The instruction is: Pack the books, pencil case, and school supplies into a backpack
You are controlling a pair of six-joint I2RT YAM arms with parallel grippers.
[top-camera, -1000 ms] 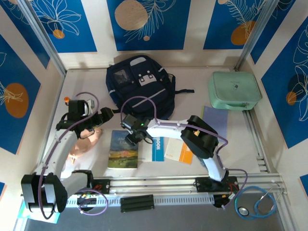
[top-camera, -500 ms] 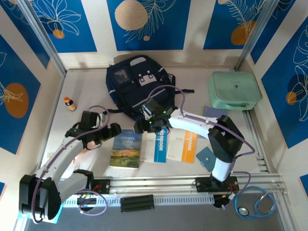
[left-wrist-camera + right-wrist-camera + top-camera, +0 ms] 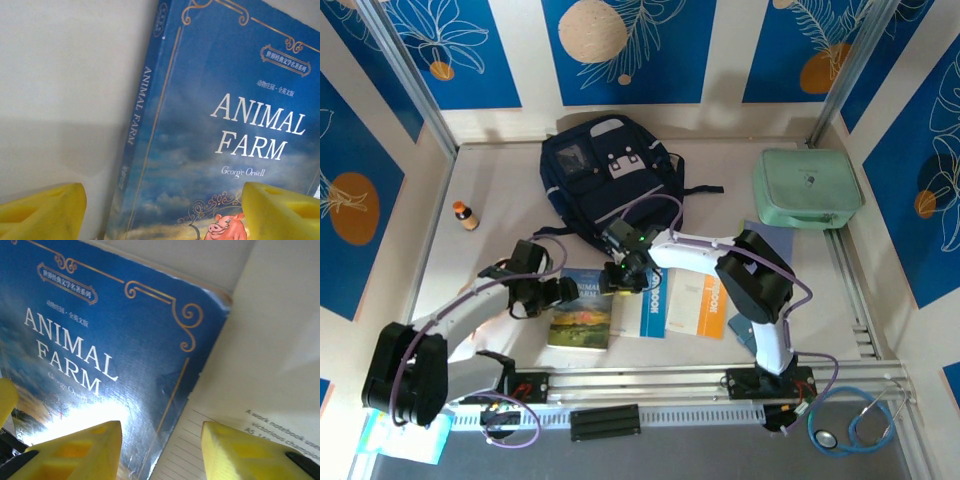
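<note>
Table [image 3: 500,170] holds all. Navy backpack [image 3: 610,190] lies flat at back-centre, front pocket up w/ pale grey patches, dark strap trailing right. Mint case [image 3: 807,188] in back-right corner. Three books side by side nr front edge:
- Animal Farm [image 3: 578,312], leftmost: blue sky cover, gold scroll border, white title, green landscape below.
- Blue-band book [image 3: 650,305], middle.
- Orange-band book [image 3: 700,305], right.

L gripper [image 3: 563,290] is over Animal Farm's upper-left edge, yellow fingers [image 3: 42,212] wide apart, holding nothing. R gripper [image 3: 623,283] is over its upper-right corner, also spread, empty. Orange-capped bottle [image 3: 466,215] by left edge.
</note>
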